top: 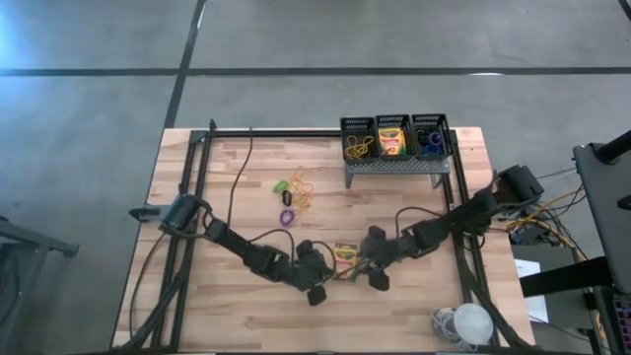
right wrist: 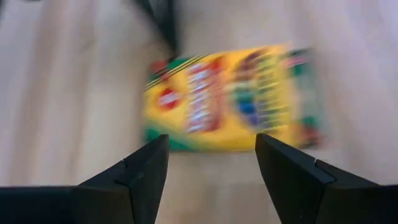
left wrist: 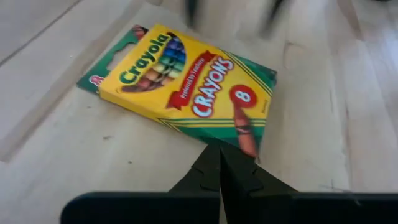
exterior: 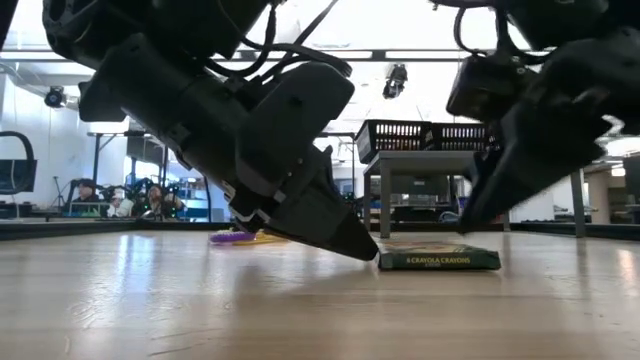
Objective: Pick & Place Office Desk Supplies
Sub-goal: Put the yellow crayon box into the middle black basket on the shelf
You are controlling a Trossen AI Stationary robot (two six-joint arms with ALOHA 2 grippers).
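A yellow-and-green crayon box (top: 345,253) lies flat on the wooden table, between my two grippers. In the low view the crayon box (exterior: 438,258) rests on its broad face. My left gripper (left wrist: 221,149) is shut, and its tips sit low at the box's edge on the table's left side. My right gripper (right wrist: 211,149) is open and hovers above the box from the table's right side, its fingers apart over the box's width and touching nothing. In the low view my right gripper (exterior: 478,215) stands clear above the box. My left gripper has its shut fingertips (exterior: 366,250) against the crayon box's edge, close to a corner (left wrist: 244,144). The fingers slant down from the table's left side. The box lies flat on the table.
Three black mesh bins (top: 394,136) stand on a grey perforated stand (top: 394,166) at the far right, holding rubber bands, a crayon box and rings. Loose rubber bands and rings (top: 294,193) lie at mid-table. A white object (top: 471,321) sits at the near right corner.
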